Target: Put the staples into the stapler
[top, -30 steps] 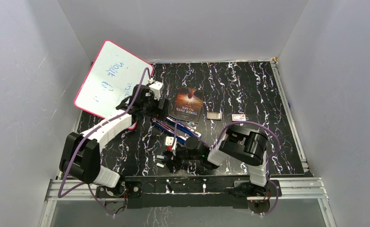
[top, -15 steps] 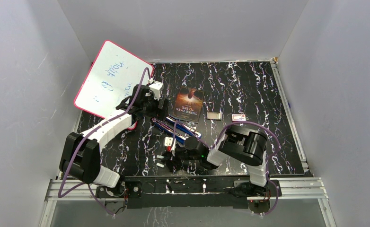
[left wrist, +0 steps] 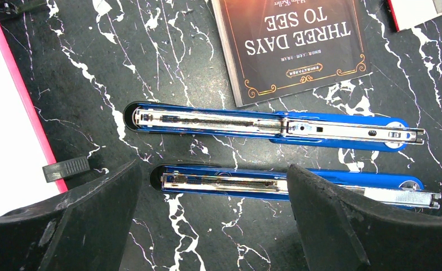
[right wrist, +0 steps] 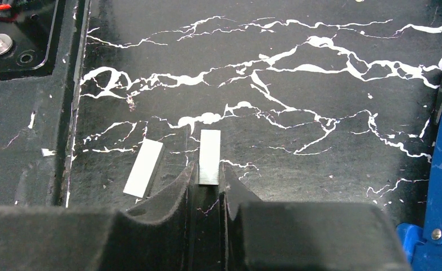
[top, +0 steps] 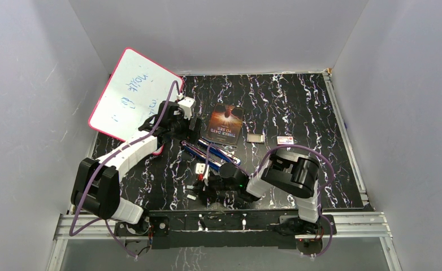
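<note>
Two blue staplers lie opened flat side by side, the farther stapler (left wrist: 264, 124) and the nearer one (left wrist: 224, 183), their metal channels facing up; they also show as a blue stapler pair (top: 210, 152) from above. My left gripper (left wrist: 213, 220) hovers open over the nearer one, holding nothing. Two silvery staples strips lie on the black marbled table. My right gripper (right wrist: 209, 172) is low at the table, its fingertips pressed on both sides of the near end of one strip (right wrist: 209, 155). The other strip (right wrist: 144, 167) lies loose beside it, nearer to me.
A book (top: 226, 124) lies beyond the staplers, with a small grey piece (top: 255, 138) and a red-and-white box (top: 285, 139) to its right. A pink-rimmed whiteboard (top: 131, 93) leans at the left wall. The arm base plate (right wrist: 15, 39) borders the strips.
My right gripper's jaws have narrowed onto the staples strip. The left arm and the staplers have not moved.
</note>
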Motion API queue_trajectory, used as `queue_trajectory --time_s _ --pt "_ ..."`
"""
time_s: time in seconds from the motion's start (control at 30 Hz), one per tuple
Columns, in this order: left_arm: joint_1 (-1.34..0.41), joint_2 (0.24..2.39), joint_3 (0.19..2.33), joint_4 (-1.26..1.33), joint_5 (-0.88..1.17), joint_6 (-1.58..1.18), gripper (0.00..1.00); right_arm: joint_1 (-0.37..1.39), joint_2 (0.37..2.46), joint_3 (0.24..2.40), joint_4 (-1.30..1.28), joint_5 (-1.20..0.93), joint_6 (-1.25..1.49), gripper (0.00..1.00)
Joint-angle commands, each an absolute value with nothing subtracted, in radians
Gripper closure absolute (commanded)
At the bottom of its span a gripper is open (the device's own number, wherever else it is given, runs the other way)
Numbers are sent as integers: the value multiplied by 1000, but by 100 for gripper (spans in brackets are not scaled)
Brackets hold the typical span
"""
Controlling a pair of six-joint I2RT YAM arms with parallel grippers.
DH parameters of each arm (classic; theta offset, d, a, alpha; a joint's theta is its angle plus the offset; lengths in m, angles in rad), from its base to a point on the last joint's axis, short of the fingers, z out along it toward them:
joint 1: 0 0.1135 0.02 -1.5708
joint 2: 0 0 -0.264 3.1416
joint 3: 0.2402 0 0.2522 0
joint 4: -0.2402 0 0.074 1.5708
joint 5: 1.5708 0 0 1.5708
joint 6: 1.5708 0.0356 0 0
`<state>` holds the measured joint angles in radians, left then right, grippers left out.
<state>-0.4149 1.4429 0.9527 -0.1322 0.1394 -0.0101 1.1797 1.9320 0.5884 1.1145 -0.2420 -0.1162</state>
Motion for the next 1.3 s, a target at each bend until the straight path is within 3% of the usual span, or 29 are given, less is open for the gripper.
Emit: queue_trajectory --time_s 0.0,0.37,0.77,0.93,1.27 --pt "-421 1405 959 -140 135 1 2 1183 1894 629 1031 -245 -133 97" --pt "-422 1408 957 -138 135 0 2 1122 1621 633 909 -283 -101 100" --pt "-422 1417 960 -138 142 -2 2 844 1246 541 521 -151 -101 100" --pt "-422 1420 960 -137 147 -4 2 803 1249 588 400 -136 -95 100" --pt "-422 1416 960 -138 143 -3 2 798 1352 630 401 -70 -54 100"
